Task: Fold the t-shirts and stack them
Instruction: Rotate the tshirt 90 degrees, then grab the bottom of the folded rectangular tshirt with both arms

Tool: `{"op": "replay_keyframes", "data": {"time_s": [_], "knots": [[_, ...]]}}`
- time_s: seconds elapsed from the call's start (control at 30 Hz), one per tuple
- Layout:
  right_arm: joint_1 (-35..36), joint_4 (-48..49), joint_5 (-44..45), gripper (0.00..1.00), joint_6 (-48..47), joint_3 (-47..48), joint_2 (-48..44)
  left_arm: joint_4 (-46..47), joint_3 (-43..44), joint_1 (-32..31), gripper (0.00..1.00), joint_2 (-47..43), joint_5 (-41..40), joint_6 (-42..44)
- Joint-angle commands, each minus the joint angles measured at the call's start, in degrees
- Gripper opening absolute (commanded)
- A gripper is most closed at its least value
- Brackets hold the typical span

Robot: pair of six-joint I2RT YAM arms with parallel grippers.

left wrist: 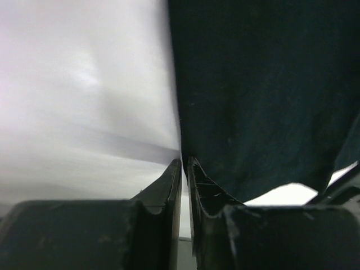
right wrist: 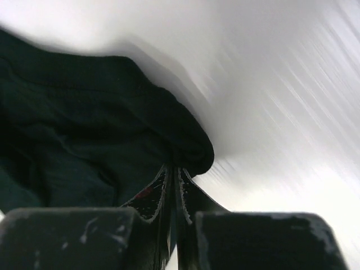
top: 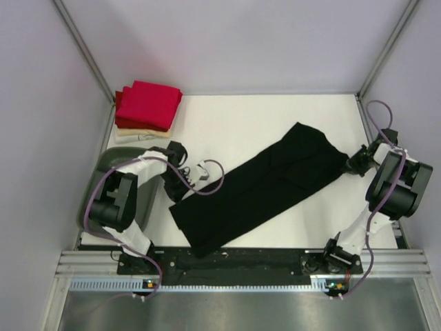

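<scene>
The black t-shirt lies folded into a long band, running diagonally from the near left to the far right of the white table. My left gripper is at its left edge. In the left wrist view the jaws are nearly together, and the tips pinch the edge of the cloth. My right gripper is at the band's far right end, shut on a bunched fold of black cloth at its tips. Folded red shirts lie stacked on a cream one at the far left corner.
The grey oval tub sits at the left edge of the table, under my left arm. Grey walls and metal frame posts enclose the table on three sides. A metal rail runs along the near edge by the arm bases.
</scene>
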Motion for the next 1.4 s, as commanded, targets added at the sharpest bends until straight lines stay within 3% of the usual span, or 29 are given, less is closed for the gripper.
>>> {"op": "replay_keyframes", "data": {"time_s": [0.0,0.2,0.3,0.43,0.63,0.73,0.9,1.0,1.1,1.17,1.23,1.3,1.37], "knots": [[5.54,6.49,-7.24,0.00,2.62,13.73,14.68,-3.94,-4.65,-6.80,0.17,0.39,6.76,4.26],[17.84,-0.97,-9.09,0.03,5.33,50.42,35.94,-5.34,-2.55,-17.09,0.31,1.00,14.48,5.57],[21.89,-2.57,-10.84,0.16,6.75,65.31,43.60,-7.62,0.08,-19.99,0.39,1.01,18.71,6.45],[23.49,-3.27,-8.93,0.41,5.79,71.78,44.78,-10.87,2.37,-22.11,0.41,-0.48,22.67,7.86],[20.15,-3.27,-1.19,0.60,-5.27,59.23,26.43,-15.35,5.00,-21.94,0.49,-5.58,18.20,10.23],[19.62,-3.10,3.47,0.81,-11.17,50.80,14.32,-17.29,8.17,-21.85,0.54,-6.90,17.58,11.81],[22.59,-1.17,-3.70,0.90,-19.25,31.66,-5.99,-15.46,8.45,-23.16,0.58,-10.85,22.67,14.80],[28.73,1.55,-13.35,0.89,-27.86,15.41,-20.22,-13.18,3.89,-26.06,0.58,-13.31,24.43,16.47],[33.75,7.69,-25.66,0.87,-29.98,0.01,-35.25,-9.23,-3.05,-27.30,0.61,-16.30,24.96,18.23],[37.79,9.12,-29.12,0.86,-33.22,-8.78,-44.39,-6.32,-7.19,-27.47,0.63,-17.97,23.91,20.07],[43.23,7.11,-26.42,0.86,-39.18,-13.46,-52.48,-2.11,-10.62,-27.82,0.65,-18.85,22.33,21.13],[51.91,0.81,-22.12,0.87,-47.18,-16.11,-58.13,1.41,-12.91,-28.79,0.79,-19.12,20.84,21.39],[61.31,-7.36,-15.36,0.87,-52.73,-16.73,-58.33,4.31,-14.05,-30.37,0.83,-18.86,18.56,20.35]]}}
